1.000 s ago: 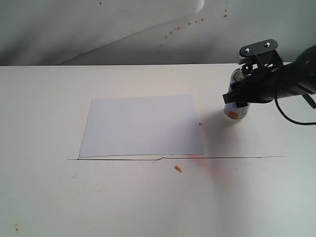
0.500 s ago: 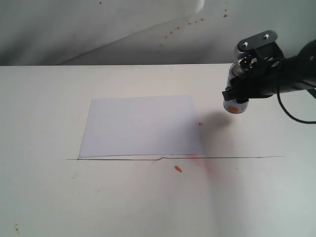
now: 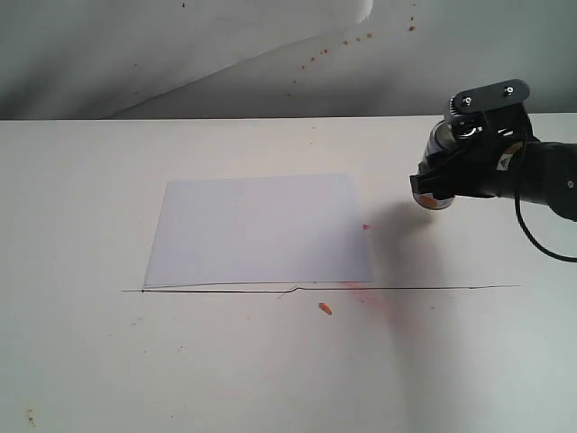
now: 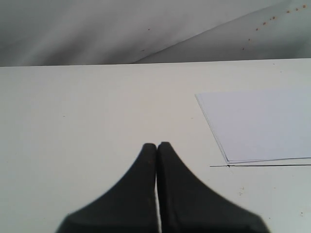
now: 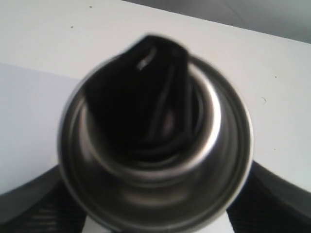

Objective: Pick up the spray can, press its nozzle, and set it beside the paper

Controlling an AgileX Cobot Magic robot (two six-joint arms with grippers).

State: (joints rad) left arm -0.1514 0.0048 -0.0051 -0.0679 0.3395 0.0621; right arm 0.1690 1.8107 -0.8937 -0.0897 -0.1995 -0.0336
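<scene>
**Item 1 – L gripper** (image 4: 156, 148): fingers pressing together, nothing btwn them. Hanging over bare table (image 3: 81, 361), left of the paper and well apart from the can. Not showing in ext. view.

**Item 2 – paper** (image 3: 257, 230): lying flat, mid-table. Near edge running just beside a thin dark line (image 3: 433, 288) crossing the tabletop. Orange speck (image 3: 325, 308) sitting just past that line; faint reddish staining by the paper's right near corner.

**Item 3 – spray can** (image 3: 432, 200): hanging right of the paper, apart from it, appearing clear of the table w/ its shadow falling toward the paper. Roughly upright. Nozzle (image 5: 141, 82) facing the wrist cam, nothing pressing on it.

**Item 4 – R gripper** (image 3: 451, 177): fingers (image 5: 29, 208) clamping the can's body from both sides, standing as wide as the can.

**Step (judged):** pick-up looking done; nozzle press coming up. Next move probably calling for the R arm lowering the can to the table right of the paper, L gripper staying away. Spray direction: cannot tell.

**Edges/room:** bare strip lying btwn the paper's right edge and the can, looking ample for the set-down. Table's back edge running close behind the can; cable (image 3: 541, 234) looping under the R arm. Left half of table lying open.
</scene>
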